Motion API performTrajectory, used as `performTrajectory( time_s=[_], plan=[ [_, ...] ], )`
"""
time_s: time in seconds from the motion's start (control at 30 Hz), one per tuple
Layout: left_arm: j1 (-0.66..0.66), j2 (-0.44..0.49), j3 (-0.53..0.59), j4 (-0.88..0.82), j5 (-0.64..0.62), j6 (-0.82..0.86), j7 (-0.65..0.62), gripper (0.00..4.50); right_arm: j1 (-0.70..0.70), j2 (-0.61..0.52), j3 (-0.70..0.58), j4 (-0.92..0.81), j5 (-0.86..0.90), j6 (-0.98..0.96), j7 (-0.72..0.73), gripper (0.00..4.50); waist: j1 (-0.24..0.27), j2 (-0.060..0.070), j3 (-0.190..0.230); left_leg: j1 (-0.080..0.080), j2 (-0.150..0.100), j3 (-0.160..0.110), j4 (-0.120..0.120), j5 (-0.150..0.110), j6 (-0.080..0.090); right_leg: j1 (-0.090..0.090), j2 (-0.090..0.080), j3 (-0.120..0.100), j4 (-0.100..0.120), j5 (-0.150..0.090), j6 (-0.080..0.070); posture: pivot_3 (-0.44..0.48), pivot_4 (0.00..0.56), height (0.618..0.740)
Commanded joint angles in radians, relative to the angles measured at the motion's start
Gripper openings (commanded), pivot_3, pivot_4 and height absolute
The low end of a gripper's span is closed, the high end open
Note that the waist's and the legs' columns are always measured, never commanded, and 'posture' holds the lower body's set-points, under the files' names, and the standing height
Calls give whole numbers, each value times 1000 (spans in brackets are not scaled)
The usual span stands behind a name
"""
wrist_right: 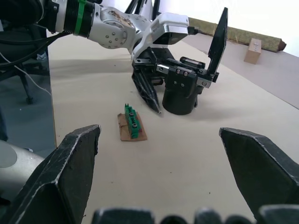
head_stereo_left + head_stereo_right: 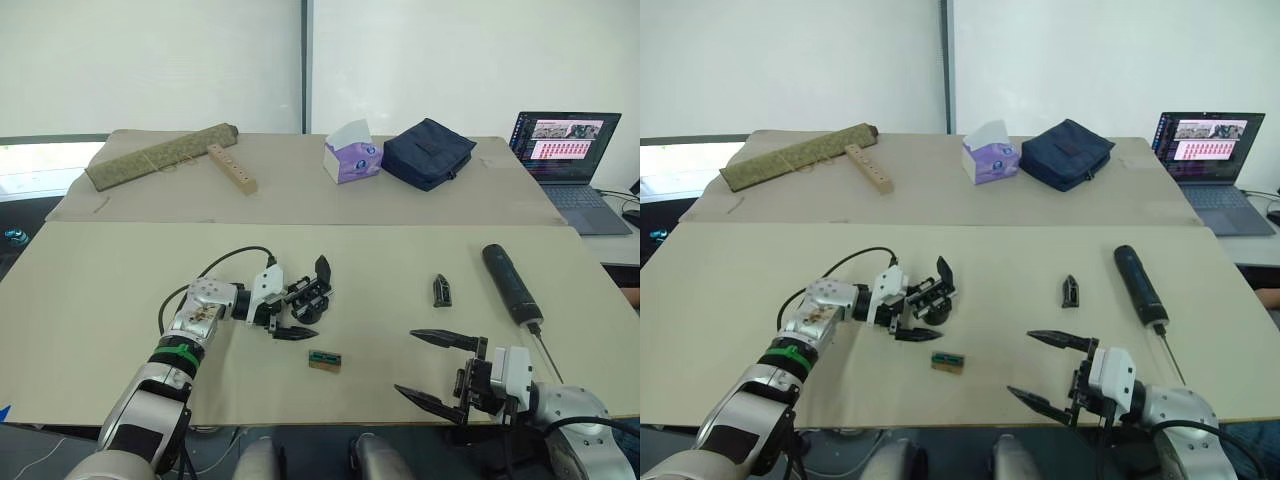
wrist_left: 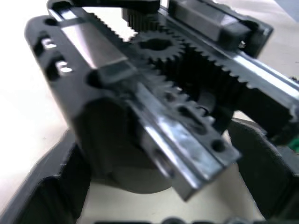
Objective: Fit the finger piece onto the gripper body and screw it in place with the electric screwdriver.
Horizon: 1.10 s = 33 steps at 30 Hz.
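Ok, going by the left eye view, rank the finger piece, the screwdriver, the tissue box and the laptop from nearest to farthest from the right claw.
From the right claw:
1. Finger piece, just ahead of it on the near table, slightly to the claw's right.
2. Screwdriver, ahead and further right; too close to the finger piece to rank firmly.
3. Tissue box, on the far table, ahead and left.
4. Laptop, far right corner.

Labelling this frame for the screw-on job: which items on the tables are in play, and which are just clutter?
In play:
- small black pointed plastic finger piece
- black round-based gripper body, held by the left gripper
- thick matte black electric screwdriver

Clutter:
- small green-and-tan block
- purple tissue box
- dark navy fabric pouch
- rolled olive mat
- wooden strip with holes
- open laptop
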Motion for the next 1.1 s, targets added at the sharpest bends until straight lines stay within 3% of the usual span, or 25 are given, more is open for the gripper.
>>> performTrajectory(
  time_s=[0.03, 0.17, 0.3, 0.43, 0.57, 0.67, 1.0, 1.03, 1.1],
  plan=[
    [27, -16, 61, -21, -41, -14, 35, 2297, 4, 9, 4, -44, 8, -2, -18, 4500, -3, 0, 0, 0, 0, 0, 0, 0, 0, 0, 0, 0, 0, 0, 0, 0, 150, 740],
    [130, -17, 105, -245, -92, 90, 110, 2316, 3, 19, 16, -40, 4, -7, -26, 4500, -10, 0, 0, 0, 1, 0, 0, 0, 0, 0, 0, 0, 0, 0, 0, 0, 150, 740],
    [260, -29, 124, -606, -81, 379, 347, 2316, -1, 26, 26, -24, -1, -19, -28, 4500, -9, 0, 0, -1, 1, 0, 0, 0, 0, -1, 0, 0, 0, 0, 0, 0, 150, 740],
    [340, -60, 101, -840, -53, 590, 527, 2316, -43, 30, 36, -5, 0, -13, -27, 4500, -5, 0, 0, 0, 1, -1, 0, 0, 0, 0, -1, 0, 1, 0, 0, 0, 150, 740],
    [365, -73, 50, -840, 29, 565, 619, 2316, -93, 31, 53, 18, 10, -5, -7, 4500, -5, 0, 0, 0, 1, -1, 0, 0, 0, 0, 0, 0, 0, 0, 0, 0, 150, 740],
    [372, -93, 56, -833, 16, 603, 656, 2316, -127, 25, 50, 37, 14, 0, 1, 4500, -9, 0, 0, 0, 1, -1, 0, 0, 0, 0, 0, 0, 0, 0, 0, 0, 150, 740],
    [417, -59, 29, -838, 1, 617, 632, 2316, -149, -4, 35, 57, 16, -3, 34, 4500, -9, 0, 0, 1, 1, -1, 0, 0, 0, 0, 0, 0, 0, 0, 0, 0, 150, 740],
    [422, -49, 38, -832, 4, 588, 629, 3394, -146, -7, 32, 52, 18, -2, 34, 4500, -10, 0, 0, 1, 1, -1, 0, 0, 0, 0, 0, 0, 1, 0, 0, 0, 150, 740],
    [424, -22, 52, -817, -7, 546, 595, 4289, -141, -11, 27, 46, 21, 1, 34, 4500, -11, 0, 0, 1, 1, -1, 0, 0, 0, 0, 0, 0, 1, 0, 0, 0, 150, 740]
  ],
)
